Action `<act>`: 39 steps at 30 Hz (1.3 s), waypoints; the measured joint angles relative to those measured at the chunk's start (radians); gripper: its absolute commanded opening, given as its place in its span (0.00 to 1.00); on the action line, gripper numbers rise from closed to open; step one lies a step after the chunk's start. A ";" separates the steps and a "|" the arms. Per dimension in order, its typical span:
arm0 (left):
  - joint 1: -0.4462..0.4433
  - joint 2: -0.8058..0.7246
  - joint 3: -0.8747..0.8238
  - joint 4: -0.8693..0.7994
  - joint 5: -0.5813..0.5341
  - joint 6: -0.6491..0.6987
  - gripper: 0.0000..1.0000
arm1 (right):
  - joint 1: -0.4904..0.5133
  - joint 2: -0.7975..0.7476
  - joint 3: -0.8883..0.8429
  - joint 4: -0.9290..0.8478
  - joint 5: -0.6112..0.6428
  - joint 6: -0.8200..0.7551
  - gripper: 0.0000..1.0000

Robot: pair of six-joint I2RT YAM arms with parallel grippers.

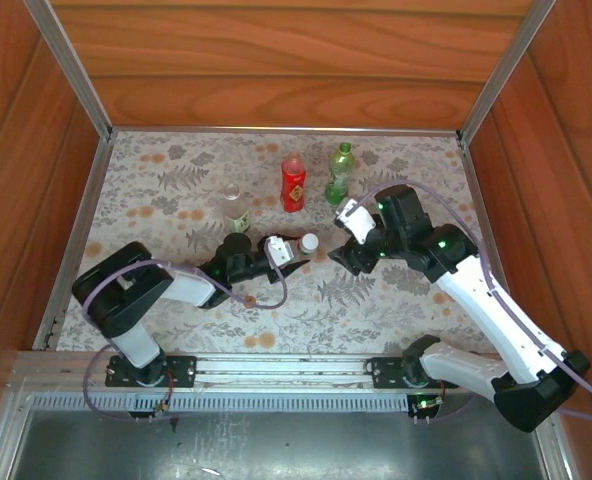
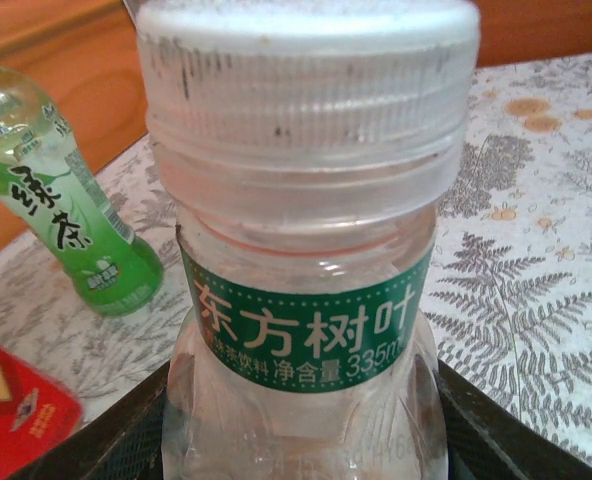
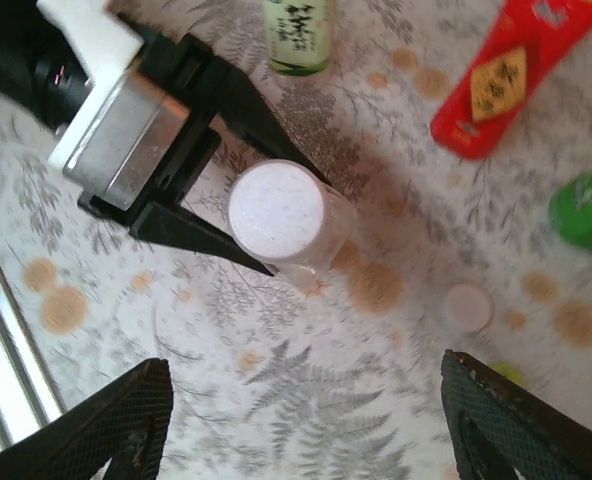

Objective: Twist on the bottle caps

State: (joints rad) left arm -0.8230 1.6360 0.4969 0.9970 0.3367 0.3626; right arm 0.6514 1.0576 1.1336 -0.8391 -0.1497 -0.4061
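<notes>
My left gripper (image 1: 300, 253) is shut on a clear bottle (image 2: 306, 410) with a green label, its dark fingers (image 2: 96, 445) pressing both sides of the body. A white cap (image 2: 311, 90) sits on that bottle's neck; from above the same white cap (image 3: 276, 212) shows as a round disc. My right gripper (image 3: 311, 430) hovers open just beside and above it, nothing between its fingers (image 3: 111, 425). A loose white cap (image 3: 468, 306) lies on the cloth. The red bottle (image 1: 293, 183), the green bottle (image 1: 339, 172) and another clear bottle (image 1: 234, 208) stand farther back.
A floral cloth (image 1: 396, 310) covers the table, walled by wooden panels (image 1: 276, 60) at the back and sides. The metal rail (image 1: 276, 370) with both arm bases runs along the near edge. The standing bottles cluster close behind the grippers.
</notes>
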 measured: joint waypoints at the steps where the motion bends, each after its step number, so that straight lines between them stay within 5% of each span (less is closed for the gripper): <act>1: 0.000 -0.024 0.002 -0.035 -0.002 0.014 0.56 | 0.019 0.007 0.006 -0.006 0.021 -0.049 0.75; 15: 0.000 -0.171 0.003 -0.315 -0.006 0.113 0.56 | 0.169 0.192 0.080 0.014 0.054 -0.414 0.66; 39: -0.002 -0.217 -0.002 -0.354 0.002 0.116 0.55 | 0.173 0.308 0.106 0.027 0.040 -0.498 0.35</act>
State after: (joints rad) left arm -0.8249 1.4189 0.4950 0.6434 0.3382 0.4789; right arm 0.8246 1.3655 1.2392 -0.8120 -0.1097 -0.9039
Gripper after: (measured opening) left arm 0.555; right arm 0.426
